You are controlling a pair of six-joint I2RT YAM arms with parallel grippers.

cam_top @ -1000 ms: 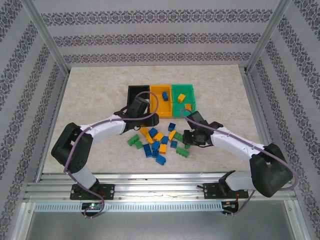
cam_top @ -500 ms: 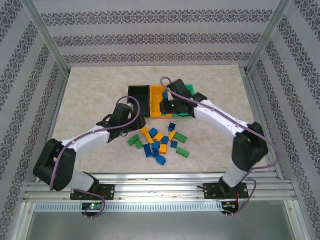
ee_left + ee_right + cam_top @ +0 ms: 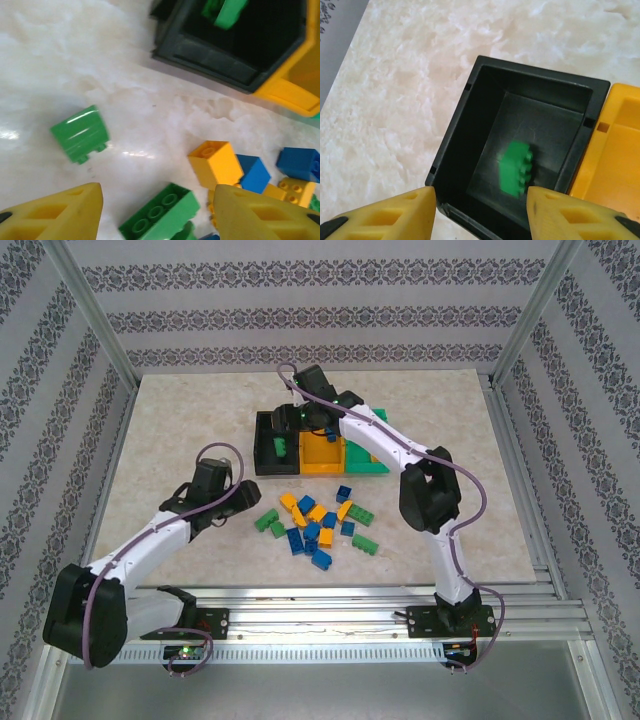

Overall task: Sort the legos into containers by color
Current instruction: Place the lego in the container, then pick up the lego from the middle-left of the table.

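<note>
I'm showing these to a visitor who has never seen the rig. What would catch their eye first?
The right arm reaches far across the table, its right gripper open over the black bin, with a blurred green brick inside. Next comes the heap of green, blue and yellow bricks mid-table, with the left gripper open above its left edge.

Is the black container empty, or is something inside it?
Not empty: one green lego is inside the black container, visible against its dark floor.
</note>
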